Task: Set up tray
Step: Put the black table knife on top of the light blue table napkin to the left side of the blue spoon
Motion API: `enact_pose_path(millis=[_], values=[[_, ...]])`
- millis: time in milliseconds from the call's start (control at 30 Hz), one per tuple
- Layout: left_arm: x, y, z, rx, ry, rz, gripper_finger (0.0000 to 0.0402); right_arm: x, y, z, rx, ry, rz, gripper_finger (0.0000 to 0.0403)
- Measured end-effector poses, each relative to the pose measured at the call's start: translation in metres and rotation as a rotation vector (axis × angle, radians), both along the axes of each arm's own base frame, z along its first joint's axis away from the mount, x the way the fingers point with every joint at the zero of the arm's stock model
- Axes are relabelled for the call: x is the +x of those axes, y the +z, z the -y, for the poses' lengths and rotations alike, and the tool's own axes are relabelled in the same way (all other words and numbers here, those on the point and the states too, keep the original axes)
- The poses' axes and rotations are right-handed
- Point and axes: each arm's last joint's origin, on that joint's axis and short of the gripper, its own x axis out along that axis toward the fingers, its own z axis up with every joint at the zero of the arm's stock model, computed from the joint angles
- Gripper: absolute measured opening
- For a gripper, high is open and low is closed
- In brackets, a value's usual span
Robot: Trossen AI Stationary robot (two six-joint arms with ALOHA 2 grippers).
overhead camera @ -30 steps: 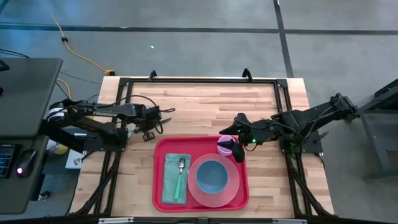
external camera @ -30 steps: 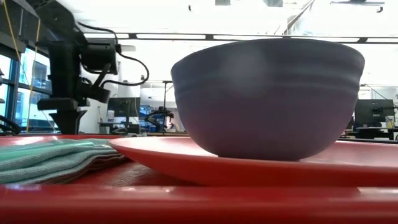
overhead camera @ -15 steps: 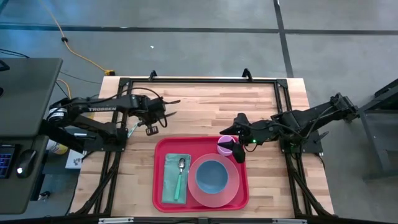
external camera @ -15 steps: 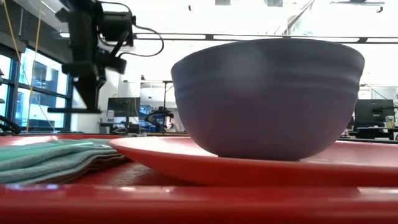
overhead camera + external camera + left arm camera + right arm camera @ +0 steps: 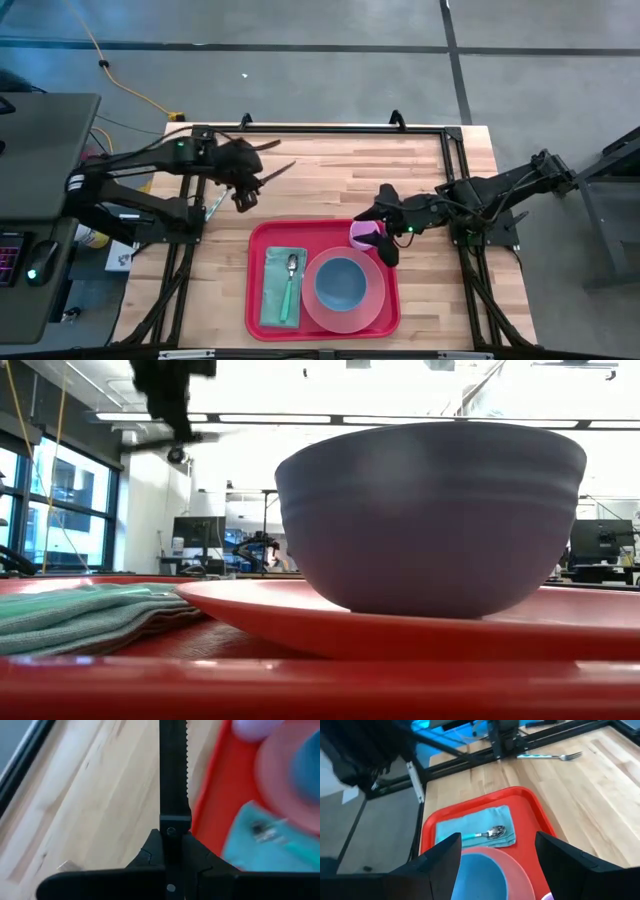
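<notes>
1. The tray lies flat at the near edge of the worktop, about midway between my two arms.
2. Its long axis runs from side to side, along the worktop's near edge. Its short sides face my left and right arms.
3. On its left part lies a teal cloth with a spoon on top. The spoon's bowl points to the far side.
4. On its right part a pink plate carries a blue bowl. The plate's rim stops short of the tray's right edge.
5. A pink cup stands in the far right corner, touching or just beside the plate.
6. My right pincer is high over that corner. Its fingers are partly open, well above the cup.
7. My left pincer is closed on a black knife with a toothed edge.
8. It hangs above bare worktop, beyond the tray's far left corner and apart from it. The blade sticks out straight ahead of my fingers, towards the far right.
9. A fork lies on the wood on the left, off the tray.
</notes>
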Motion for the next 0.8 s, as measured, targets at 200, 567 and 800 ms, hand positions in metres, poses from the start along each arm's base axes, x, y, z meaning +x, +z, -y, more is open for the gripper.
enact_pose_path(millis=[200, 567, 800], values=[[-0.019, 0.044, 0.022, -0.007, 0.089, 0.206, 0.0046, -0.002, -0.003, 0.000, -0.031, 0.044, -0.037, 0.0236], [-0.016, 0.046, 0.072, -0.107, 0.311, 0.325, 0.0046, -0.004, -0.007, -0.001, -0.026, 0.094, -0.088, 0.0236], [-0.001, 0.022, 0.116, -0.152, 0.403, 0.258, 0.0046, -0.006, -0.008, -0.002, -0.023, 0.142, -0.107, 0.0236]])
